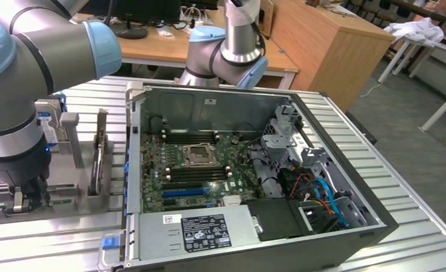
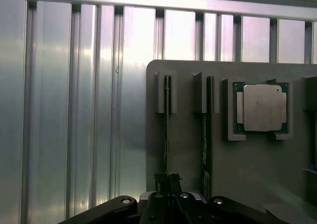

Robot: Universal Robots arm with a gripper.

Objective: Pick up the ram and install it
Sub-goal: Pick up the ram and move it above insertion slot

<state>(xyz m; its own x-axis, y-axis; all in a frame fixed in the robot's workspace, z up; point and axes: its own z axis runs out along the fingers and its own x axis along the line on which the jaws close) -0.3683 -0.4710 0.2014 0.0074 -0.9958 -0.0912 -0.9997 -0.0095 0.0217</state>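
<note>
Ribbed aluminium forms the counter, with wooden desks behind it. On it an open computer case lies on its side, the motherboard exposed and a labelled power supply at its near end. To the exterior view's left of the case sits a grey tray, where an upright board stands on edge in a holder. The arm reaches down over the tray's near left part, with its claw low against the tray.

From the wrist, the tray lies on the counter's ribs. The ram stands on edge in one slot. The claw is narrow, its fingertips pinched on the ram's middle. A second stick stands in the slot just beside it. A processor lies flat in a recess past that stick.
</note>
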